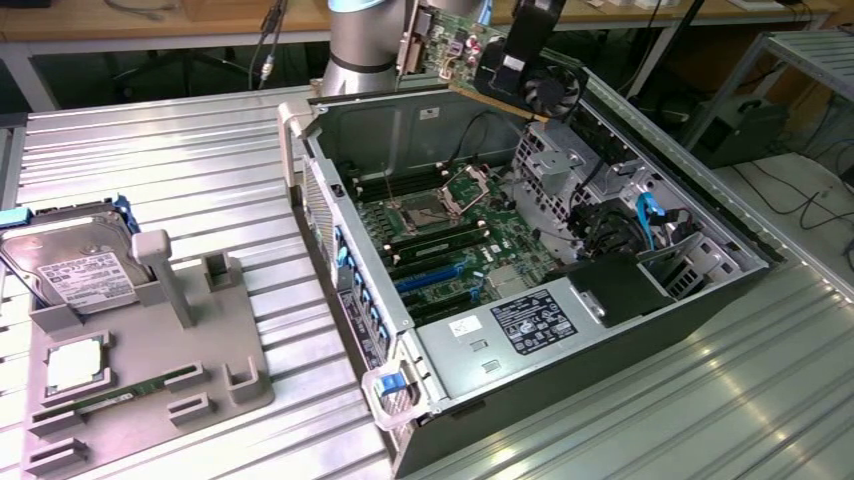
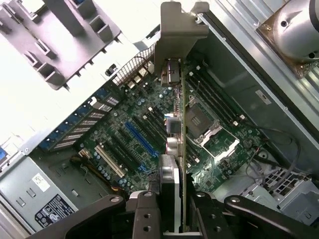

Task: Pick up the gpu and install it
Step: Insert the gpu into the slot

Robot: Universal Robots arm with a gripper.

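Pinches gpu [image 1: 454, 55] in gripper [image 1: 518, 68], jaws clamped on card near its fan end; holds it tilted in the air over far side of open case [image 1: 441, 390], clear of motherboard [image 1: 441, 230]; from wrist, looks down card edge-on [image 2: 182, 114] with silver bracket [image 2: 179, 35] farthest from gripper [image 2: 172, 201]; sees hard drive [image 1: 74, 265] and memory stick [image 1: 120, 395] on grey fixture [image 1: 174, 340] at exterior view's left, well apart.

Black-fanned green gpu [image 1: 547, 90], green motherboard [image 1: 447, 225], ribbed silver table [image 1: 160, 160]
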